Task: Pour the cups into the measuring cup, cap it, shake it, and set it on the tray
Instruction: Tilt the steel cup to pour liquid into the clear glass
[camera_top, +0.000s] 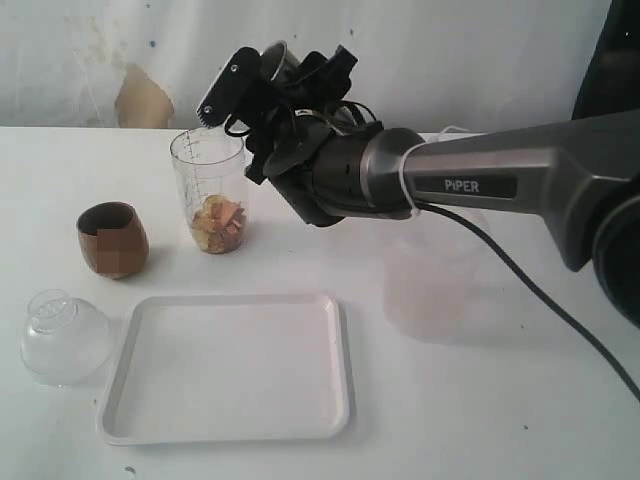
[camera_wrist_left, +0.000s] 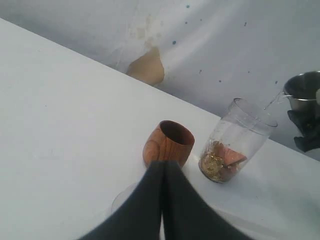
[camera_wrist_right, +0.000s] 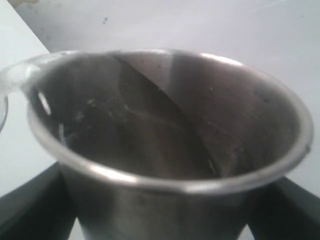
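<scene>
Above the measuring cup (camera_top: 207, 190), and a little to the right of its mouth in the exterior view, the right gripper (camera_top: 255, 75) holds the steel tumbler (camera_top: 280, 52) tipped over. Its fingers are clamped on opposite sides of the tumbler, jaws wide around it. The tumbler's long axis leans toward the measuring cup, lip leading. In the left wrist view, what looks like a thin stream runs from that lip into the cup's open mouth, so the pour appears to be under way. The move turns on keeping that lip over the mouth, not beyond its rim.

The measuring cup stands upright on the table behind the tray (camera_top: 230, 370), with orange and yellow pieces (camera_top: 220, 225) heaped in its bottom. Whether the tumbler is drained I cannot tell from its dim interior.

The left gripper (camera_wrist_left: 162, 195) is held nearly level well above the table with its fingers pressed together, holding nothing; the wooden cup (camera_wrist_left: 169, 142) stands just beyond its tips. The clear domed cap (camera_top: 62, 335) lies left of the tray, on that arm's side. The frosted plastic cup (camera_top: 430, 280) stands well to the right, beneath the right arm — probably that arm's next pick.
</scene>
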